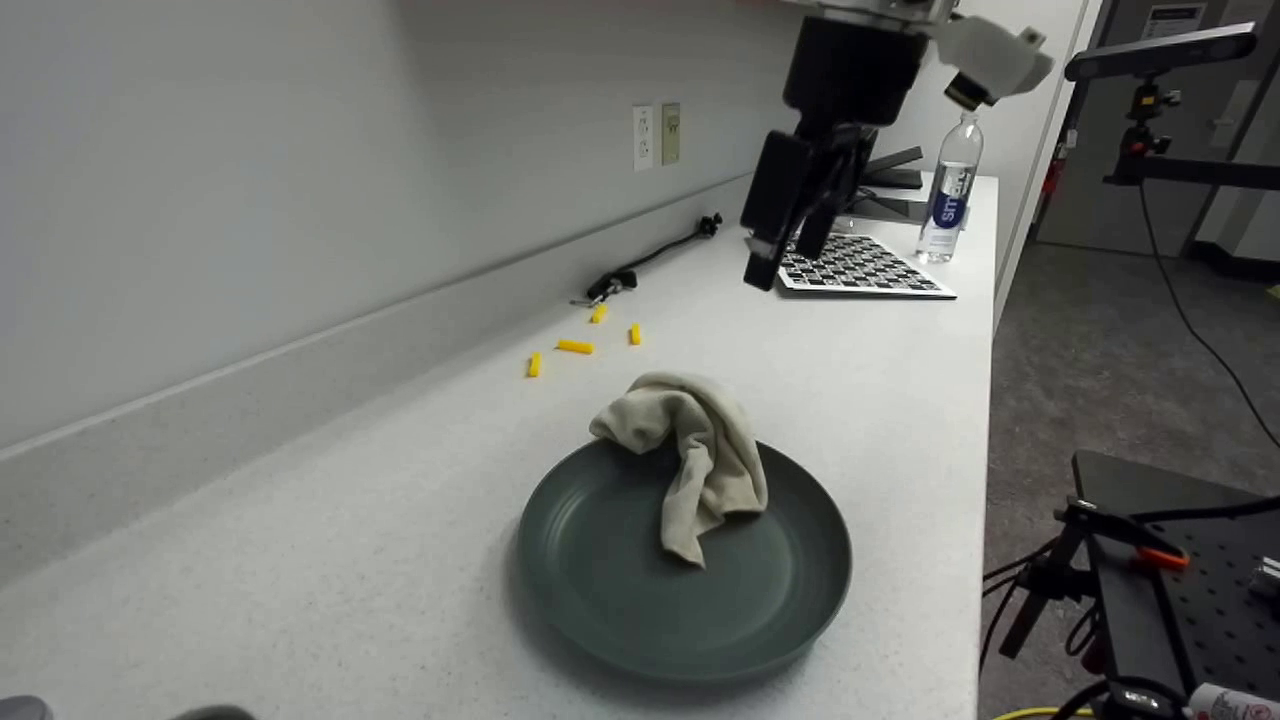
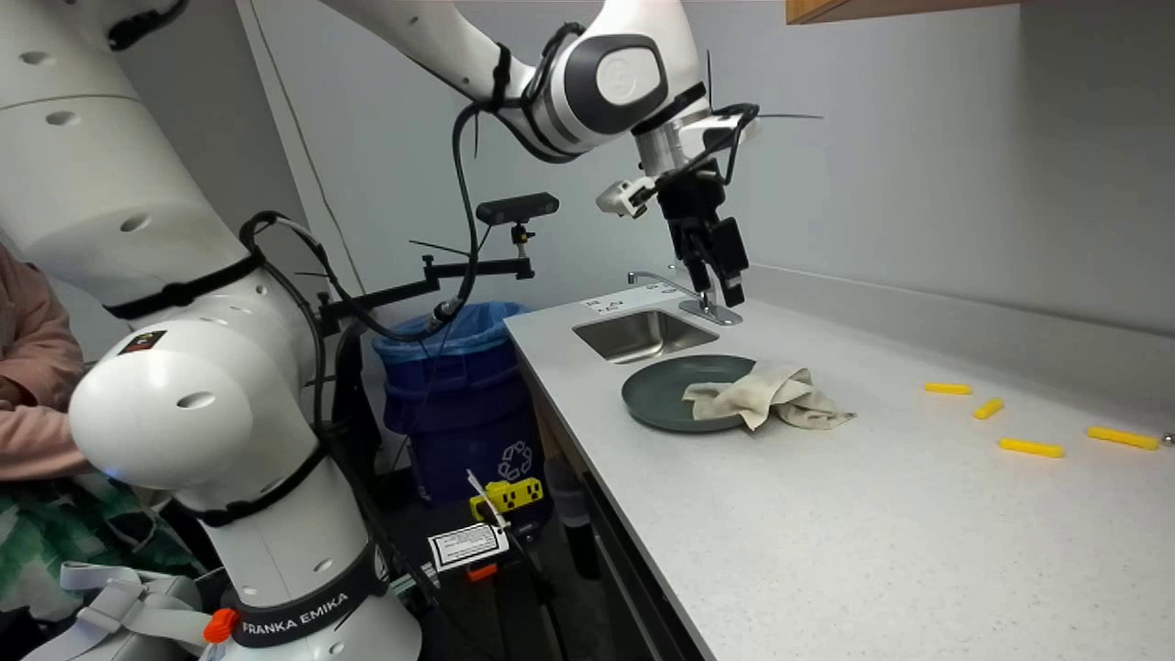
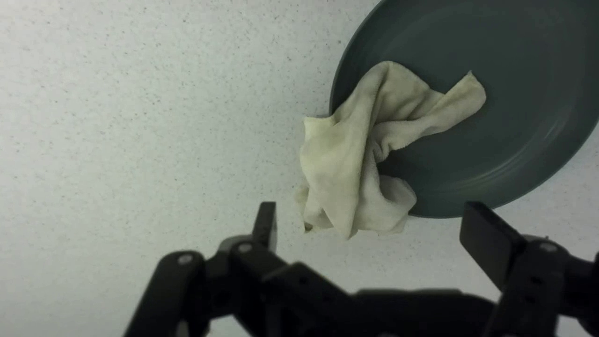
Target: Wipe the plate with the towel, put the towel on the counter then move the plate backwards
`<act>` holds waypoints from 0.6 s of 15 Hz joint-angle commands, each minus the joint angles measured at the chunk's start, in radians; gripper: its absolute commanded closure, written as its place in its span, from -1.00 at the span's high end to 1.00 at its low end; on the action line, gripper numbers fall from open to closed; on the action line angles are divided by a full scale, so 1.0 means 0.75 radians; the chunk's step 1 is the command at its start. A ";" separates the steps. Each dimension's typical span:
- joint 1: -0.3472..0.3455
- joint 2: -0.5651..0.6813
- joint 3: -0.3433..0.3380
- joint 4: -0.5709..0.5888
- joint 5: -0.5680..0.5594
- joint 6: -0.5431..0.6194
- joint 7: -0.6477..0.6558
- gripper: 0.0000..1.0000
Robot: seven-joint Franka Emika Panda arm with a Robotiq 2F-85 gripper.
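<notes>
So my end effector [image 3: 372, 227] is hanging up in the air above the counter [image 1: 350, 580], fingers [image 3: 489, 243] spread nice and wide, and I've got hold of exactly nothing. The towel [image 3: 344, 164] shows up between them in my wrist view, but it's way down below, and both exterior views have me clear of it. It's all bunched and wrinkly, slung over the rim of the dark green plate [image 3: 524, 84]: one twisted end lies inside, and the other side flops past the rim onto the counter. Plate's sitting flat, pretty close to the counter edge that's away from the wall [image 1: 250, 180]. In an exterior view there's a sink [image 2: 643, 335] near it, with a faucet [image 2: 716, 315] on the wall side. Four little yellow sticks [image 1: 574, 347] are scattered over toward the wall, visible in both exterior views. Also in an exterior view: a checkered board [image 1: 870, 265] lying on the counter, water bottle [image 1: 950, 195] standing upright just beside it.
</notes>
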 commanded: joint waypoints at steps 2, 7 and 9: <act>0.020 0.232 -0.016 0.086 -0.042 0.081 0.000 1.00; 0.038 0.414 -0.041 0.180 -0.039 0.095 -0.010 1.00; 0.046 0.470 -0.055 0.215 -0.054 0.101 0.007 1.00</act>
